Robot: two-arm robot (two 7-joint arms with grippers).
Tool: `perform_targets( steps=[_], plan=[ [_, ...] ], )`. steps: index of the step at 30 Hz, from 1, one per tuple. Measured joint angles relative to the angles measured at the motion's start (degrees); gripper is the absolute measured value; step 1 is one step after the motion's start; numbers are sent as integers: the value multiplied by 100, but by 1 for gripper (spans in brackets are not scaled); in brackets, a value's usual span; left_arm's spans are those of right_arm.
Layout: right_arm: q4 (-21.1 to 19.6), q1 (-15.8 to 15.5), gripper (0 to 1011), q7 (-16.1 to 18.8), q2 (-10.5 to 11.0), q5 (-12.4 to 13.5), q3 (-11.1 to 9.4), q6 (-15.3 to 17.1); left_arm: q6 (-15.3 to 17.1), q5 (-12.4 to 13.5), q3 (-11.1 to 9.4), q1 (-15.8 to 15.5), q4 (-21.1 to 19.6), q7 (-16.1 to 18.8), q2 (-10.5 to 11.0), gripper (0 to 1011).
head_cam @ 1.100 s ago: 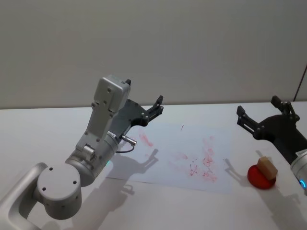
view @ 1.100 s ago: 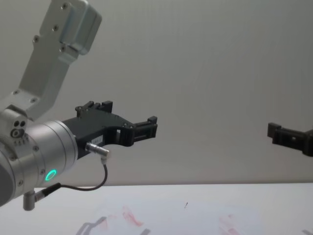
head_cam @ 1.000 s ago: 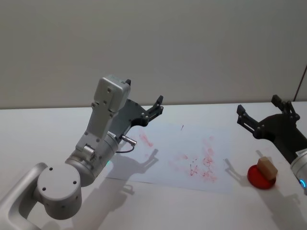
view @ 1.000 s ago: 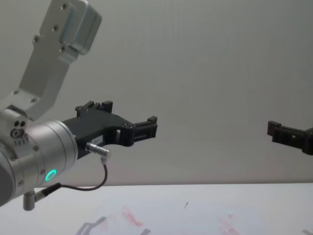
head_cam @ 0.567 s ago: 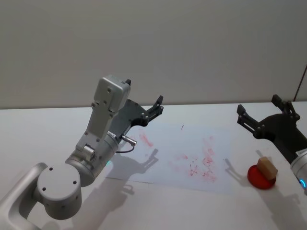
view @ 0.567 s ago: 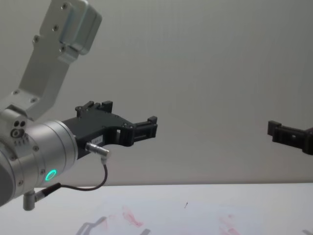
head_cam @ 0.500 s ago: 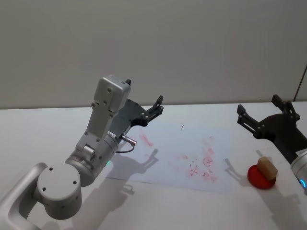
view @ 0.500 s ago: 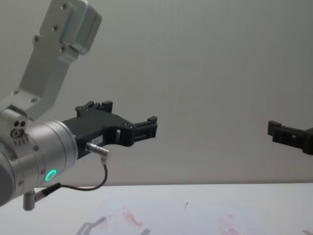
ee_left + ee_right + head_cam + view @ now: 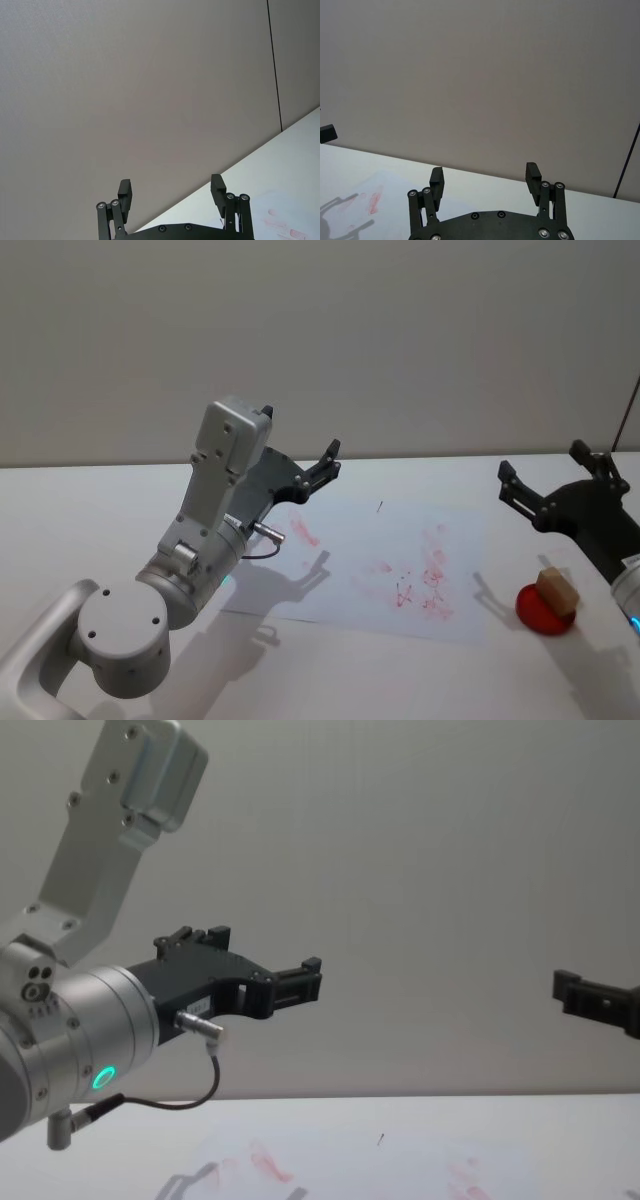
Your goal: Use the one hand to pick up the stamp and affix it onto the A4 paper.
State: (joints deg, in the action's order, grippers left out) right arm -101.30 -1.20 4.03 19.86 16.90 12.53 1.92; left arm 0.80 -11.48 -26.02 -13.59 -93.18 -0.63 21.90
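The stamp sits on a red pad beside the paper. The right claw hangs near it, wide apart. The left claw is apart too.

Lab-like: bare grey wall, white table.

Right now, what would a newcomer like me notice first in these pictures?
The big grey left arm looms at the near left, with the open left pincer held up over the left part of the paper. Red smudges mark the white sheet mid-table. On the right, a tan stamp sits on a red pad, near the open right pincer.
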Motion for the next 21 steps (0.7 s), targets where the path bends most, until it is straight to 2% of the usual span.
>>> perform_targets(
  steps=[9, 16, 21],
  plan=[
    [-115, -276, 1001, 117, 377, 286, -236, 103, 0, 0, 0, 0, 0, 0, 0, 1001],
    [-186, -569, 1001, 303, 779, 492, -460, 357, 0, 0, 0, 0, 0, 0, 0, 1001],
    [-189, -677, 1001, 538, 979, 537, -540, 549, 0, 0, 0, 0, 0, 0, 0, 1001]
  ],
)
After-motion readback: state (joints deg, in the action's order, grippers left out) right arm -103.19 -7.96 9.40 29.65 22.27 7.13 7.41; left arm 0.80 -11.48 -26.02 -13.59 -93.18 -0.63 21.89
